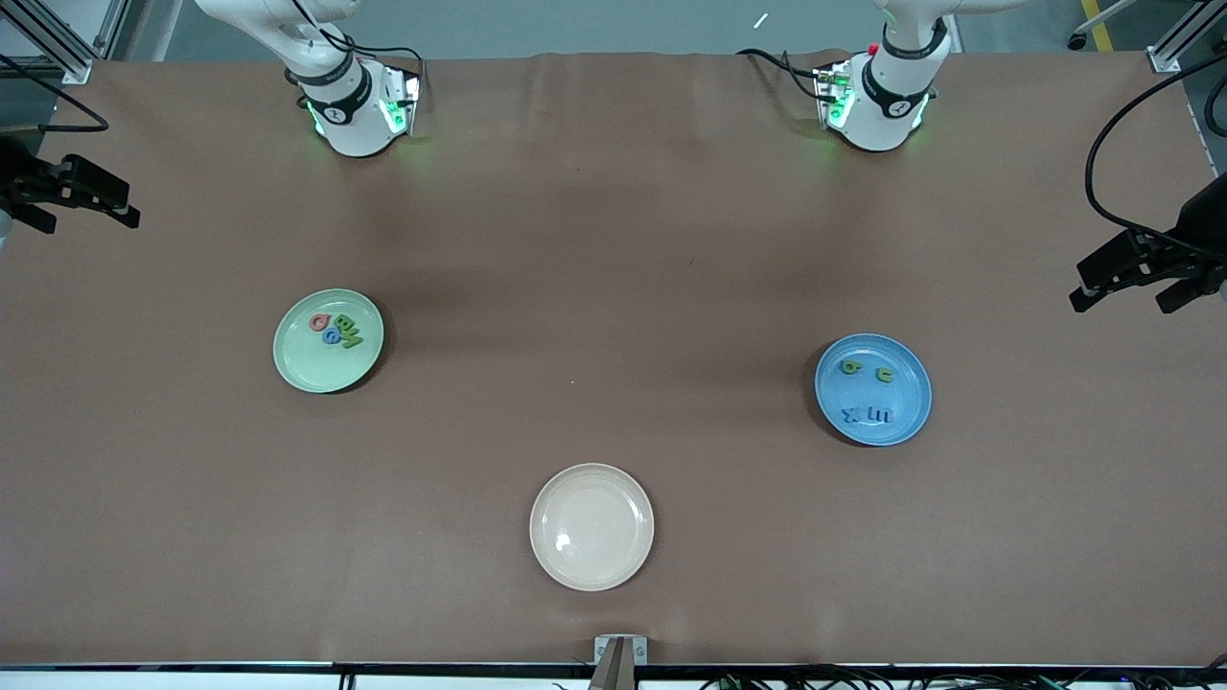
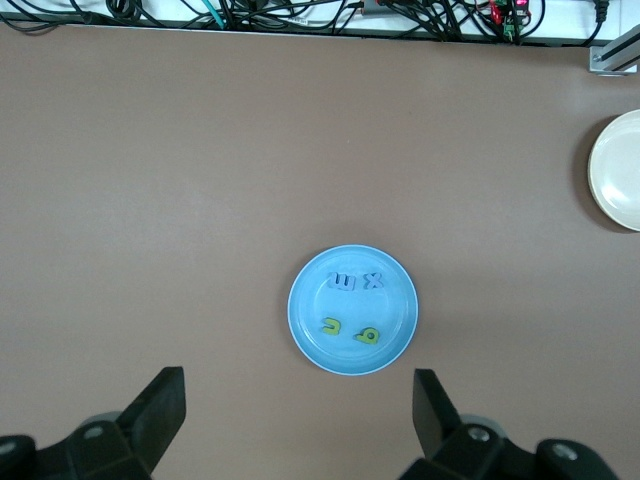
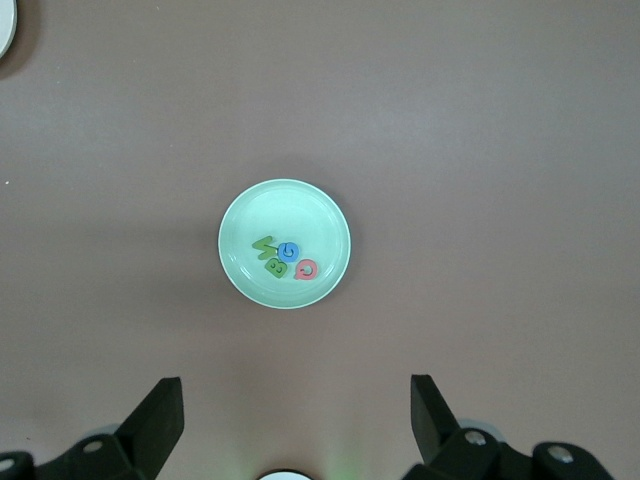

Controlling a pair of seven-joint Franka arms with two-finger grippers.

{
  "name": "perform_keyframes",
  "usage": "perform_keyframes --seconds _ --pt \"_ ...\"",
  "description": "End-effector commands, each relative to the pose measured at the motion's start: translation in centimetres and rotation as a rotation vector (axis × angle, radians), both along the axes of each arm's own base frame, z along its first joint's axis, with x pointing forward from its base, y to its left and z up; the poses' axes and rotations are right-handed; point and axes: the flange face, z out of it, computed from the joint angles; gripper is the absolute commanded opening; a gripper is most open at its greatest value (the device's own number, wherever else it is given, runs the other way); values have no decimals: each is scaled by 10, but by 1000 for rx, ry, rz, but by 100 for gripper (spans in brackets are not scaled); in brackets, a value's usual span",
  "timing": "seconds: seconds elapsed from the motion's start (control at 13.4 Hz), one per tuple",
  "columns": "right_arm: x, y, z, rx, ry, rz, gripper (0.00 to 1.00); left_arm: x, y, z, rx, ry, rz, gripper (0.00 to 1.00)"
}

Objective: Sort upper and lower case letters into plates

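Letters [image 1: 336,328] in green plate [image 1: 297,369], blue plate [image 1: 906,422]; both arms wait

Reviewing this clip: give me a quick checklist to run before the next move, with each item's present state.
1. Left claw open, holding nothing: ok.
2. Right claw open, holding nothing: ok.
3. Letters in the mint green plate: four there, lying close together; ok.
4. Letters in the blue plate: four there, two green, two blue; ok.
5. Cream-white plate holds no letters: ok.
6. Loose letters left on the table: none seen; ok.
7. Case of every letter correct for its plate: cannot tell.
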Motion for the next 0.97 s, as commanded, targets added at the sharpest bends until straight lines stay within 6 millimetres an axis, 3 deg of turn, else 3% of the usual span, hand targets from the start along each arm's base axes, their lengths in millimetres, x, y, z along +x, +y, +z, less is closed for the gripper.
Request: perform_keyframes --seconds 0.0,0.9 --pt "-11 0 4 -4 -18 -6 100 -1 0 8 35 -8 -9 100" --pt "-13 4 4 3 -13 -1 100 -1 1 11 44 -23 -22 100"
